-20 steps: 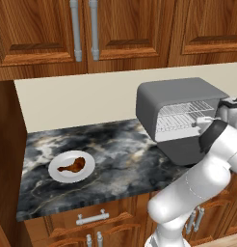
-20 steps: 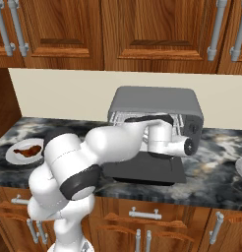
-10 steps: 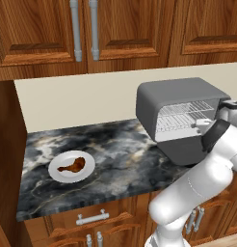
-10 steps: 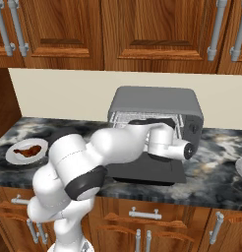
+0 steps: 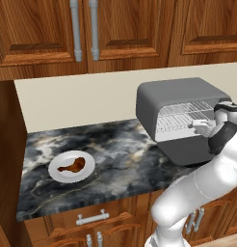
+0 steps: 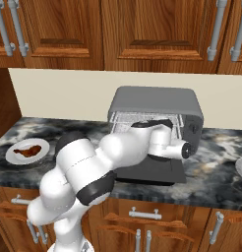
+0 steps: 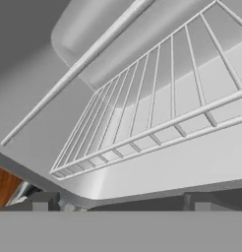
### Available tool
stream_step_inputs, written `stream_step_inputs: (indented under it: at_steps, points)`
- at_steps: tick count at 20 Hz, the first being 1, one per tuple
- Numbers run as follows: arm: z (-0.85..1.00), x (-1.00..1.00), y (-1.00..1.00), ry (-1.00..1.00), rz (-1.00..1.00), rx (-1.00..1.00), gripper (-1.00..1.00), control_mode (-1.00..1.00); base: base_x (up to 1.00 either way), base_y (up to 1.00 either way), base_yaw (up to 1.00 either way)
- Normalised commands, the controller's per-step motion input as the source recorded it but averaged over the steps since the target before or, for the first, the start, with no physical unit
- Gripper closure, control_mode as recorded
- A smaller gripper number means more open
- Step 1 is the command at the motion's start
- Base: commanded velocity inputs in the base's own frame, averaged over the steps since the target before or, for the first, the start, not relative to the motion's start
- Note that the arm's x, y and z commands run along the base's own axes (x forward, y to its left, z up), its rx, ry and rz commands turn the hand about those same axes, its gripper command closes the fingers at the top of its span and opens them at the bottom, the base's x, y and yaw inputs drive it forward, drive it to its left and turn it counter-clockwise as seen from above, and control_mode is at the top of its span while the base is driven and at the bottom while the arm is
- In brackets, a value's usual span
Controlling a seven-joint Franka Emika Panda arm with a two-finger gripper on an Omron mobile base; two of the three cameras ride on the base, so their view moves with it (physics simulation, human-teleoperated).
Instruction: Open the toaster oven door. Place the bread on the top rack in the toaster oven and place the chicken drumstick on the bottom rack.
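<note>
Hand (image 5: 200,123) at toaster oven's open front

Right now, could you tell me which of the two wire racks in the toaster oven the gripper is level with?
The bottom rack, the lower of the two silver grids. The open gripper sits at its front edge, while the top rack lies above, farther from the lowered toaster oven door.

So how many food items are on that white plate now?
1: the chicken drumstick lies on the white plate at the left end of the counter. No bread shows on the plate; it may be hidden elsewhere, perhaps in the toaster oven.
</note>
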Motion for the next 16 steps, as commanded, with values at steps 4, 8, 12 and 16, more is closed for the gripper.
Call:
stream_step_inputs:
  at_steps: [4, 8, 12, 16]
  points:
    - [-0.17, 0.16, 0.0, 0.0, 0.0, 0.0, -1.0, -1.0, 0.0, 0.0, 0.0]
    - [-0.09, 0.19, 0.0, 0.0, 0.0, 0.0, -1.0, -1.0, 0.0, 0.0, 0.0]
    - [-0.01, 0.14, -0.01, 0.03, 0.0, 0.0, -1.0, -1.0, 0.0, 0.0, 0.0]
    - [0.0, 0.12, 0.0, 0.1, 0.0, 0.0, -1.0, -1.0, 0.0, 0.0, 0.0]
